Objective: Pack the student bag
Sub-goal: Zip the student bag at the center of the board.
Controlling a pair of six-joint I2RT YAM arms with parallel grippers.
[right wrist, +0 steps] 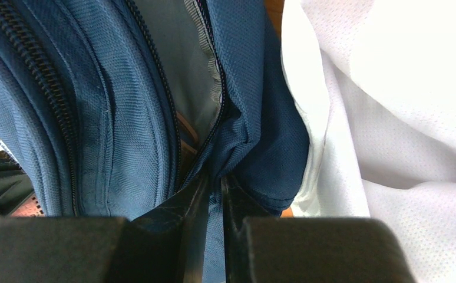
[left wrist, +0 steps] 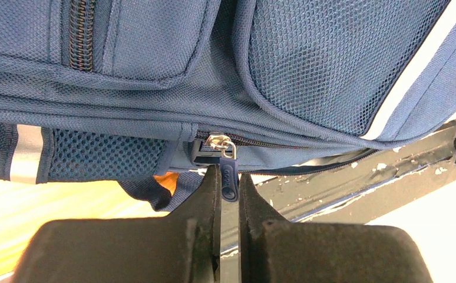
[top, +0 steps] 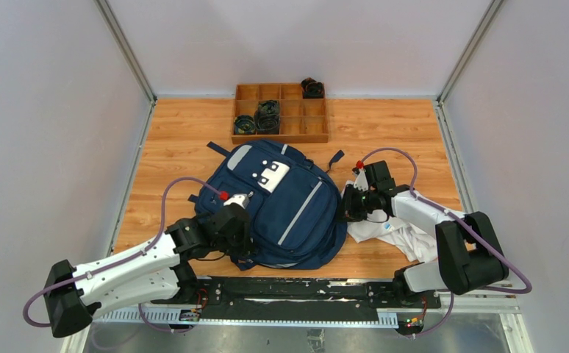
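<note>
Navy student bag [top: 296, 213] flat on wooden table [top: 186, 140], left gripper [left wrist: 230, 184] pinched on blue zipper pull [left wrist: 229, 171], right gripper [right wrist: 214, 191] clamped on bag's open edge, white garment [right wrist: 390, 118] just beside

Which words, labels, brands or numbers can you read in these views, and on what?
No text is readable.
Zipper pull on the student bag: raised marks, too blurred to read.
White garment: small blue mark, too small to read.
Grey-white patch: dots only, no letters.
</note>
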